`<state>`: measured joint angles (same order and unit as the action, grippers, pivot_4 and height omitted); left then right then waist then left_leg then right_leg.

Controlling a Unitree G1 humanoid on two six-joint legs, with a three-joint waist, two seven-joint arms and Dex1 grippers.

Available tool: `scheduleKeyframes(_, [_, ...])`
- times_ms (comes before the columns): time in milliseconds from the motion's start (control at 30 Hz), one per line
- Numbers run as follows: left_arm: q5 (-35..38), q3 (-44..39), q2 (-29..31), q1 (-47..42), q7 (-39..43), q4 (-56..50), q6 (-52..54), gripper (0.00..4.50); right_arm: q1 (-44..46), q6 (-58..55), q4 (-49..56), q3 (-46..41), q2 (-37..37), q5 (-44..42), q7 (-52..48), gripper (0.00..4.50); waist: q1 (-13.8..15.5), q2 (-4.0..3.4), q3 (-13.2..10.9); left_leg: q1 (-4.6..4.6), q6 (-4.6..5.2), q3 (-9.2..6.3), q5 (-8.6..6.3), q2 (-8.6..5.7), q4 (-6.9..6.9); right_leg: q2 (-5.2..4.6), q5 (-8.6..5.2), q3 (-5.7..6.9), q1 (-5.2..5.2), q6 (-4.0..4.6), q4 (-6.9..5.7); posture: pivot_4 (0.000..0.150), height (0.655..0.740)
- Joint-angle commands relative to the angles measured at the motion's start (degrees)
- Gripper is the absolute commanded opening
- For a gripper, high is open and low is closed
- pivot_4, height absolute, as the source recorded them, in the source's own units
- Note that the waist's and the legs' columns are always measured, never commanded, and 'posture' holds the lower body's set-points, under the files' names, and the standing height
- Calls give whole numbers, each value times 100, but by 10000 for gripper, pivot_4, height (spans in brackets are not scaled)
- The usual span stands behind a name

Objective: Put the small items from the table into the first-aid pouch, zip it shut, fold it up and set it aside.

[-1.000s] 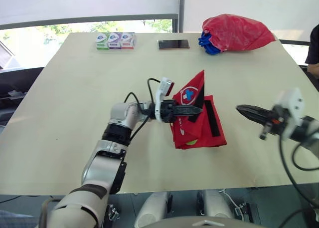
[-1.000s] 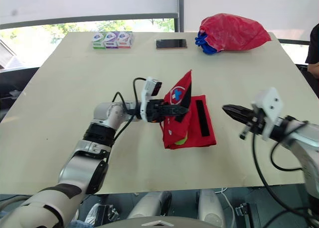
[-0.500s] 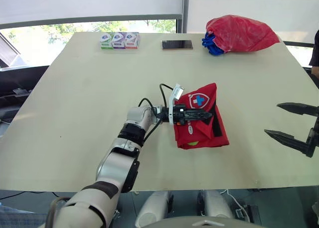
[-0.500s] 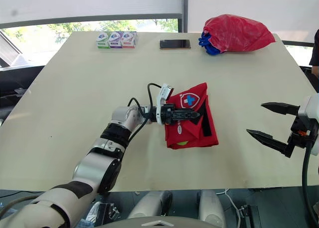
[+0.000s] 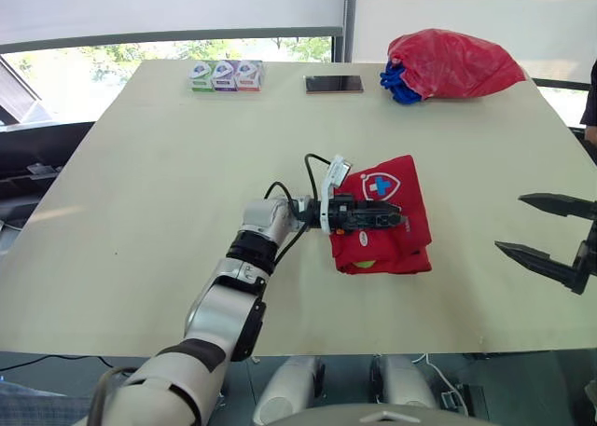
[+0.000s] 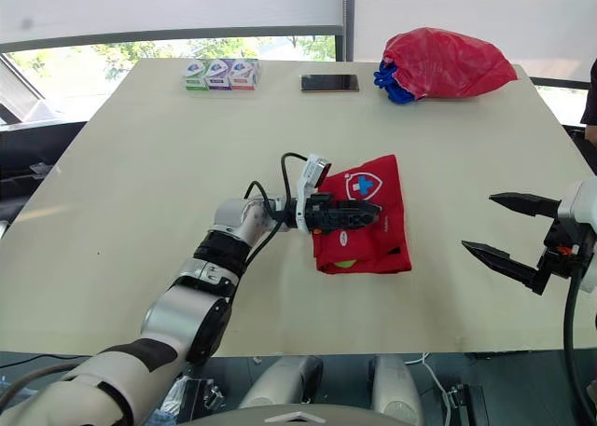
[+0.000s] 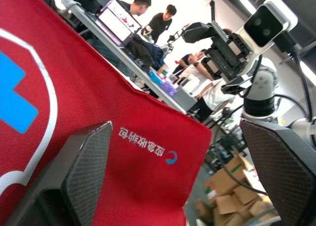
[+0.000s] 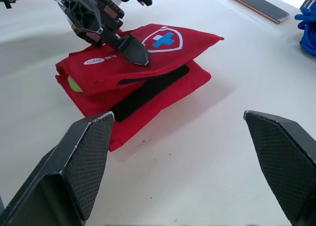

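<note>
Table (image 5: 140,212) broad, pale; folded red first-aid pouch (image 5: 396,251) mid-table; left gripper (image 5: 392,220) lies on its top flap, jaws apart, clasping nothing; right gripper (image 5: 508,223) spread wide, empty, well apart rightward; left likely nearer for setting aside.

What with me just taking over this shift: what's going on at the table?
The left claw is open on the top flap of the red first-aid pouch, which lies folded in the middle of the table. The right claw hovers open off to the right, touching nothing. The pouch has not been set aside yet.
</note>
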<state>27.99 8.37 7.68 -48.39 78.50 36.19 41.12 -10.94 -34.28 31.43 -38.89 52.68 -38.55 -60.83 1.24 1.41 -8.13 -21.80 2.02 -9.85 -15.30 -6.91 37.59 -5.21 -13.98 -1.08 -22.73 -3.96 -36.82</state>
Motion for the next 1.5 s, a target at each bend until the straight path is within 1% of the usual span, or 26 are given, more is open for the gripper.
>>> scheduleKeyframes(33, [-435,249,-104,62,-290,-227,-562,44504,-58,131,183,-283,-17,-97,39,45000,24,0,0,0,0,0,0,-1,1,-1,0,0,1,0,0,1500,7400])
scheduleKeyframes(133, [-548,411,-150,126,-283,-644,-831,44504,-148,162,218,-303,-33,-77,50,45000,40,0,0,0,1,0,-1,-2,1,-2,1,0,1,-1,1,1500,7400])
scheduleKeyframes(167, [-551,436,-167,147,-276,-746,-847,39010,-172,177,223,-306,-32,-83,58,45000,41,0,0,-1,1,1,-1,-2,2,-4,1,-1,1,-1,1,1500,7400])
scheduleKeyframes(200, [-552,447,-182,163,-278,-813,-871,36586,-188,187,227,-307,-31,-90,64,45000,38,0,0,-1,1,1,-1,-2,1,-4,1,-1,1,-1,1,1500,7400])
scheduleKeyframes(233, [-586,450,-212,167,-333,-846,-920,31076,-199,197,227,-304,-30,-92,71,45000,38,1,-1,-1,1,2,-1,-2,2,-3,1,-2,0,-2,1,1500,7400])
scheduleKeyframes(267, [-643,461,-244,159,-410,-848,-991,26467,-207,202,228,-300,-32,-93,79,45000,38,1,-1,-1,1,1,-1,-2,2,-2,1,-1,0,-2,1,1500,7400])
scheduleKeyframes(333, [-775,525,-288,133,-516,-857,-1125,18550,-240,215,240,-290,-37,-85,90,45000,37,1,-1,-1,1,1,-1,-2,2,-2,1,-1,0,-2,2,1500,7400])
scheduleKeyframes(367, [-817,547,-316,118,-561,-862,-1192,12911,-253,226,239,-282,-35,-79,92,45000,37,1,-1,-1,2,1,-1,-2,2,-2,1,-1,0,-2,2,1500,7400])
scheduleKeyframes(433, [-968,754,-342,172,-542,-1030,-1368,3851,-280,242,246,-273,-42,-78,103,45000,37,1,-1,-2,2,1,-1,-2,2,-2,1,-1,-1,-2,2,1500,7400])
scheduleKeyframes(467, [-1068,852,-349,199,-568,-1056,-1463,942,-287,250,243,-273,-45,-81,108,45000,37,1,-1,-2,2,2,-1,-2,2,-2,1,-1,-1,-2,2,1500,7400])
scheduleKeyframes(567, [-1305,1073,-326,268,-590,-1043,-1725,349,-303,265,245,-275,-49,-90,123,45000,40,1,-1,-2,2,1,-1,-2,2,-2,1,-1,0,-2,2,1500,7400])
scheduleKeyframes(700, [-2058,1711,-336,445,-943,-850,-2316,349,-325,300,265,-245,-84,-102,173,45000,48,0,0,1,2,2,-1,-1,1,-1,1,-1,1,-2,2,1500,7400])
scheduleKeyframes(933, [-3009,2282,-302,567,-1527,-366,-3054,349,-389,339,272,-268,-121,-108,171,45000,130,-4,9,6,6,4,-4,-4,3,-3,2,-2,14,-6,7,1500,7400])
scheduleKeyframes(1033, [-2908,2145,-375,617,-1522,-312,-3058,349,-407,364,247,-259,-135,-92,169,45000,130,-11,26,8,7,4,-4,-4,3,-4,2,-2,15,-7,8,1500,7400])
scheduleKeyframes(1167, [-2244,1595,-430,599,-1155,-716,-2815,349,-421,414,129,-286,-226,-114,191,45000,113,-19,32,8,9,6,-5,-4,3,-4,1,-2,16,-9,7,1500,7400])
scheduleKeyframes(1267, [-1730,1230,-296,512,-736,-1161,-2603,349,-510,563,-38,-280,-248,15,94,45000,94,-19,30,7,10,5,-6,-4,3,-2,1,-2,13,-9,7,1500,7400])
scheduleKeyframes(1367, [-1465,946,-4,264,-505,-1478,-2401,349,-463,617,-289,-296,-364,-102,91,45000,53,-18,27,5,9,5,-5,-2,3,2,1,-4,6,-8,4,1500,7400])
scheduleKeyframes(1433, [-1371,765,103,80,-546,-1467,-2287,349,-468,708,-456,-244,-365,-60,-4,45000,46,-19,26,4,9,4,-5,0,3,4,2,-3,5,-7,4,1500,7400])
scheduleKeyframes(1500, [-1320,498,113,-199,-807,-1205,-2176,349,-354,757,-652,-165,-394,-93,-6,45000,44,-14,22,4,9,4,-5,-1,4,3,2,-2,6,-8,4,1500,7400])
